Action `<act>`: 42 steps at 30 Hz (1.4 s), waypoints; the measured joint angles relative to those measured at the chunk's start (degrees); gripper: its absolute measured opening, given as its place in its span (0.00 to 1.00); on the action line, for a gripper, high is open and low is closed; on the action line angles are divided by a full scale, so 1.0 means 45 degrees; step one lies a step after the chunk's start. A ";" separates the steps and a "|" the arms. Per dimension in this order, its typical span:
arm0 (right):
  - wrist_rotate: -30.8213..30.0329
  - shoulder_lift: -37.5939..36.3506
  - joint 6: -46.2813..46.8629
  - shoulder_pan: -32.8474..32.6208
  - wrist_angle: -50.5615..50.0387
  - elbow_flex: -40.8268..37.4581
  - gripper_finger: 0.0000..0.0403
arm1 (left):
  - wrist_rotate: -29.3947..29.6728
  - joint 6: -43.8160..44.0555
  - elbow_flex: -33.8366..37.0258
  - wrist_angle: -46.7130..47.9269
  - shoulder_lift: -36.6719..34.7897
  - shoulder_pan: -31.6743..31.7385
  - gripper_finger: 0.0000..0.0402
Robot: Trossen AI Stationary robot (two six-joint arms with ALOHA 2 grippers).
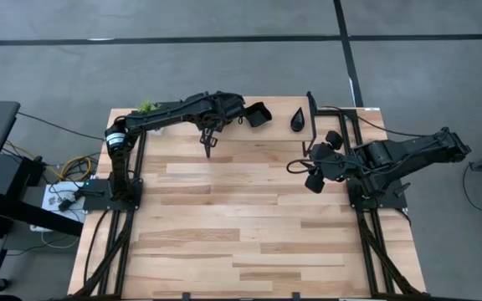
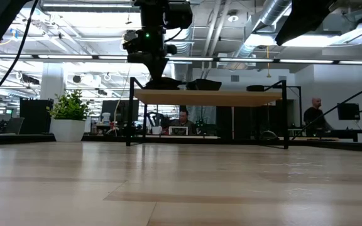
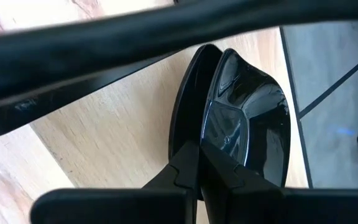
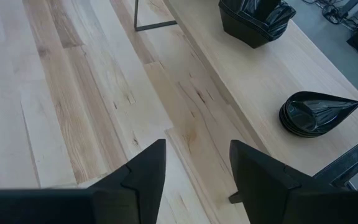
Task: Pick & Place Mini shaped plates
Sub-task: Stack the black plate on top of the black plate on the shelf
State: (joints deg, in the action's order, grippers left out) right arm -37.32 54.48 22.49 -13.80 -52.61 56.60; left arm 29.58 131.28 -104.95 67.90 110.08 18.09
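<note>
Showing the left pincer reaching over the raised shelf at the far edge of the tabletop, its fingers pressing together on the rim of a glossy black wavy-edged square dish. Showing a second dark rim nesting just behind that dish in the left wrist view; not telling whether the gripped dish is lifting clear of the one behind it. Presenting a stack of teardrop dishes sitting on the same shelf, apart from the square ones and toward the right arm's side. Showing the right pincer hovering over bare tabletop in front of the shelf, fingers standing wide apart and gripping nothing, well short of the teardrop stack. Marking a small green potted plant standing near the shelf's left end, beside the left arm.
</note>
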 joint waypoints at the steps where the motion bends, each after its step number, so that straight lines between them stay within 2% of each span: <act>1: 0.0000 0.0000 0.0001 -0.0001 0.0002 0.0000 0.43 | 0.0043 0.0069 0.0000 0.0000 0.0000 0.0000 0.03; 9: 0.0000 0.0000 0.0002 -0.0001 -0.0003 0.0000 0.43 | 0.0072 0.0269 0.0000 0.0005 0.0000 0.0082 0.03; 21: -0.0009 0.0000 0.0002 -0.0001 -0.0003 0.0000 0.43 | -0.0017 0.0278 0.0000 -0.0036 0.0000 0.0185 0.13; 31: -0.0015 0.0000 0.0001 -0.0001 -0.0002 0.0000 0.43 | -0.0622 0.0521 0.0002 -0.0091 -0.0072 0.0185 0.21; 42: -0.0025 -0.0005 0.0002 -0.0001 0.0002 0.0000 0.43 | -0.1582 0.0512 -0.0024 0.0009 -0.0605 0.0176 0.22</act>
State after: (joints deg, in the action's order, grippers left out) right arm -37.43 54.46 22.50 -13.80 -52.60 56.60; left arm 22.46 133.58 -105.06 67.94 107.36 18.88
